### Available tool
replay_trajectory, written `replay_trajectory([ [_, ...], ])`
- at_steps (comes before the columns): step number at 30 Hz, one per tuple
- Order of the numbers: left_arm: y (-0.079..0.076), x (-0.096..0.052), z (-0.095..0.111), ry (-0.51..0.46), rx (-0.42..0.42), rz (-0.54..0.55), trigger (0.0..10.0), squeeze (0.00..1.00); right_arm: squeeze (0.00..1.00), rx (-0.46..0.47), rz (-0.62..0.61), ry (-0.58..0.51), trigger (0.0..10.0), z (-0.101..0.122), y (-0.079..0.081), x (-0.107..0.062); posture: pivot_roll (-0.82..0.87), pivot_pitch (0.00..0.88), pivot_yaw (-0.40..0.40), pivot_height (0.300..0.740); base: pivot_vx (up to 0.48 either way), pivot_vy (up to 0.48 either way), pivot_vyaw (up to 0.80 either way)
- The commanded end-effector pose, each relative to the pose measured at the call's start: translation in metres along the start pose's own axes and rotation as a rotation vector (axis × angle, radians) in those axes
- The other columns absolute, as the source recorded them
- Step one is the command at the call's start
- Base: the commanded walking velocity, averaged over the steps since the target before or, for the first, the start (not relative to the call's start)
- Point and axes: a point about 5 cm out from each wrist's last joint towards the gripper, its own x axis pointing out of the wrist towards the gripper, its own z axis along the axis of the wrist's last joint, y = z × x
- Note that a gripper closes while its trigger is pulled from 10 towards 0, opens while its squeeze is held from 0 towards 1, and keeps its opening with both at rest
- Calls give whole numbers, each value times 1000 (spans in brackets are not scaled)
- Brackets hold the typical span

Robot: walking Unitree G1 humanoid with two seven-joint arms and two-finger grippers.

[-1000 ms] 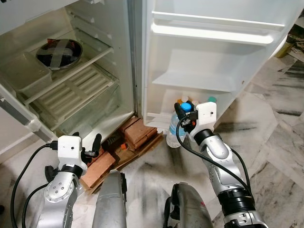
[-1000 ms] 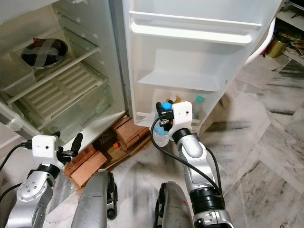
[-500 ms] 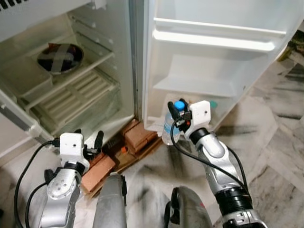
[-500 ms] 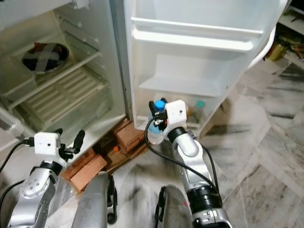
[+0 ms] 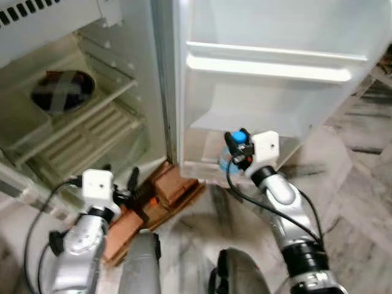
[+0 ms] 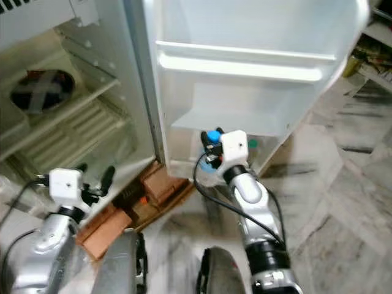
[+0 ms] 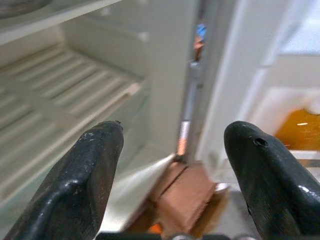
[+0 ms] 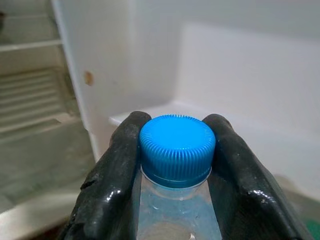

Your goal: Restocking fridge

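Observation:
A clear water bottle with a blue cap (image 8: 177, 150) hangs upright in my right gripper (image 5: 237, 142), which is shut on its neck just under the cap. The bottle (image 5: 227, 162) is level with the lowest shelf (image 5: 199, 166) of the open fridge door, at that shelf's front. A green-capped bottle (image 6: 253, 144) stands in that shelf behind my wrist. My left gripper (image 7: 172, 135) is open and holds nothing, low in front of the fridge's bottom, near the bricks (image 7: 182, 200).
The fridge body stands open on the left, with a dark bowl taped with a cross (image 5: 61, 92) on a wire shelf. Red bricks (image 5: 171, 184) prop the fridge base. The door's upper shelves (image 5: 269, 67) look bare. Marble floor (image 5: 361, 184) lies to the right.
The camera has shifted and the picture is blurrier. My right gripper has raised the bottle slightly at the lowest door shelf. The left gripper stays open and low.

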Motion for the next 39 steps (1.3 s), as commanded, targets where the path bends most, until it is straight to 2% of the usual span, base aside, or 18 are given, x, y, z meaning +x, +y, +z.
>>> replay_trajectory([
  [1, 0, -1, -2, 6, -5, 2, 10000, 0, 0, -9, 14, -22, 10000, 3, 4, 1, 112, 181, -32, 666, 424, 0, 0],
  [6, -1, -1, -3, 12, -7, 5, 10000, 0, 0, -10, 15, -21, 10000, 3, 3, 1, 112, 181, -33, 666, 365, 0, 0],
  [17, -2, -1, -4, 24, -18, 1, 10000, 0, 0, 1, 32, -11, 10000, 1, 5, 1, 112, 182, -33, 666, 0, 0, 0],
  [24, -1, 0, -4, 27, -12, 11, 10000, 0, 0, 2, 33, -13, 10000, 1, 6, 0, 112, 179, -33, 626, 0, 0, 0],
  [29, 2, 3, 3, 11, 52, -7, 10000, 0, 0, 0, 36, -16, 10000, 1, 6, 1, 117, 181, -36, 596, 0, 0, 0],
  [32, 11, 6, 3, 19, 75, -3, 10000, 0, 0, 0, 37, -19, 10000, 2, 6, 2, 117, 180, -34, 576, 0, 0, 0],
  [35, 17, 6, 3, 22, 66, 9, 10000, 0, 0, 2, 32, -24, 10000, 3, 5, 4, 116, 181, -33, 576, 0, 0, 0],
  [39, 15, 5, 3, 17, 60, 6, 10000, 0, 0, -4, 33, -21, 10000, 2, 5, 2, 116, 183, -33, 576, 0, 0, 0],
])
